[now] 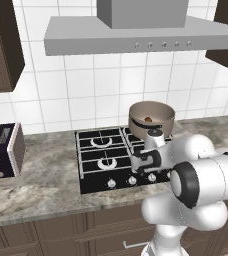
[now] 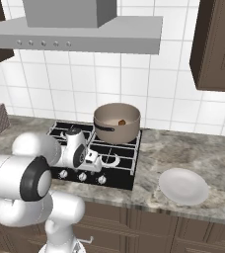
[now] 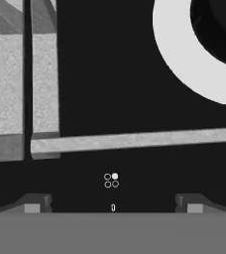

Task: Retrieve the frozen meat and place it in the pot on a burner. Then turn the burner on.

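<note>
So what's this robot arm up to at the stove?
The meat, a small reddish-brown lump, already lies in the pot, which sits on a back burner of the black cooktop. The arm now reaches low over the front of the cooktop, its gripper open and empty just above the black surface near the silver knobs. Most likely it is about to turn the burner on. A white plate lies on the counter to the right.

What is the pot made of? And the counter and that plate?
It's a rendered kitchen, so these are guesses. The pot looks like matte tan ceramic or enamelled metal: smooth, no shine, with a dark handle. The counter looks like polished stone, granite or marble, from its mottled grey-brown veins. The plate looks like glazed white ceramic: plain, smooth, softly shaded.
</note>
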Controlling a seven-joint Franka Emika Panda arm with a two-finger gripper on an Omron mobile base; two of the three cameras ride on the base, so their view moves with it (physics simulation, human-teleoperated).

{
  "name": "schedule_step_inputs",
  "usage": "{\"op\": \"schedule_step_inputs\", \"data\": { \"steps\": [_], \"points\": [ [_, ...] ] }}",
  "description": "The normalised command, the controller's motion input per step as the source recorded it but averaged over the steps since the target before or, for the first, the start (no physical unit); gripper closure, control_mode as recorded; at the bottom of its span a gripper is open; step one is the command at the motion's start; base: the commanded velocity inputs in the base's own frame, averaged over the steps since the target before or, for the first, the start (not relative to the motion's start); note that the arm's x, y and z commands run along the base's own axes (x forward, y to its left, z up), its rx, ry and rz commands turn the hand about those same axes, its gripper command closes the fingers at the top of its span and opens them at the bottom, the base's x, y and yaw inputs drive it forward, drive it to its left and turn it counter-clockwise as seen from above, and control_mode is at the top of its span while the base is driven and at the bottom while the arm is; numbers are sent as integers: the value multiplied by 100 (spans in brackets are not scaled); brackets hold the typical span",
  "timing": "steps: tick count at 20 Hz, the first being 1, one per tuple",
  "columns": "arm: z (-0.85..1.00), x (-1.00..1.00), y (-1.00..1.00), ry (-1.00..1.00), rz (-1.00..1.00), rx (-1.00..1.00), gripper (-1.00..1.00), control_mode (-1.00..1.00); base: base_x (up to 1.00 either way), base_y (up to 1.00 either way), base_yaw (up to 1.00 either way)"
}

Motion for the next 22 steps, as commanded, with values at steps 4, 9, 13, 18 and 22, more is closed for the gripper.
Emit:
{"op": "schedule_step_inputs", "data": {
  "steps": [4, 9, 13, 18, 22],
  "points": [
    [-9, -37, 0, 0, 0, 1, -100, -100, 0, 0, 0],
    [-2, -45, 0, 0, 0, 1, -100, -100, 0, 0, 0],
    [0, -38, 0, 0, 0, 0, -100, -100, 0, 0, 0],
    [-7, -18, 0, 0, 0, 0, -100, -100, 0, 0, 0],
    [-28, -2, 0, 0, 0, 0, -100, -100, 0, 0, 0]
  ]
}}
